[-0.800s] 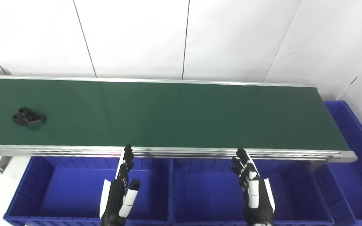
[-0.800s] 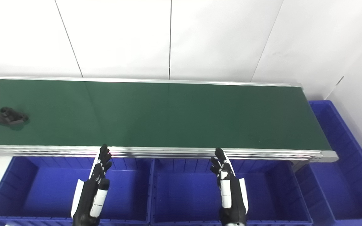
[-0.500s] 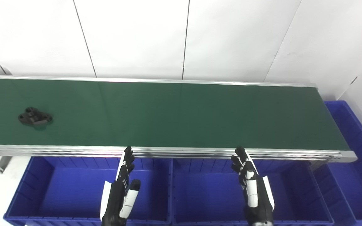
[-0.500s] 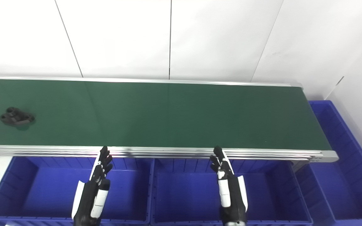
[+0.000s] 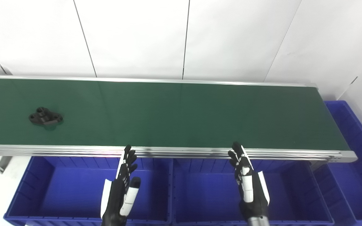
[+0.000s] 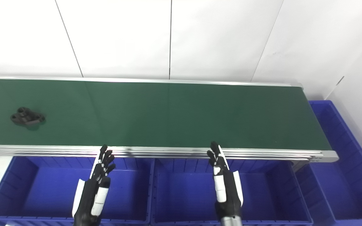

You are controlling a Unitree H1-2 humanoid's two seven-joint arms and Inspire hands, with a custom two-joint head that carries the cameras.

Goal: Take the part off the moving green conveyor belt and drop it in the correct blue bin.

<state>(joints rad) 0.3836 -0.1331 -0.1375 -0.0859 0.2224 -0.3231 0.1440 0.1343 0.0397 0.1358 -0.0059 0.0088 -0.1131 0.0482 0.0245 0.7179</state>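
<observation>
A small black plastic bracket part [image 5: 46, 116] is lying on the long green conveyor belt [image 5: 181, 114], far left of the belt's middle. Near the belt's front rail, the left hand [image 5: 120, 191] and right hand [image 5: 247, 185] are hovering empty, fingers extended and slightly spread.

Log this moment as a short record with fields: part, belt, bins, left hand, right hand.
part: black part, lying on the belt toward its left end, untouched
belt: green conveyor belt, nothing else on it
bins: blue bins along the belt's near side, one more at its right end
left hand: left hand open, over a bin, holding nothing
right hand: right hand open, over the neighbouring bin, holding nothing
</observation>
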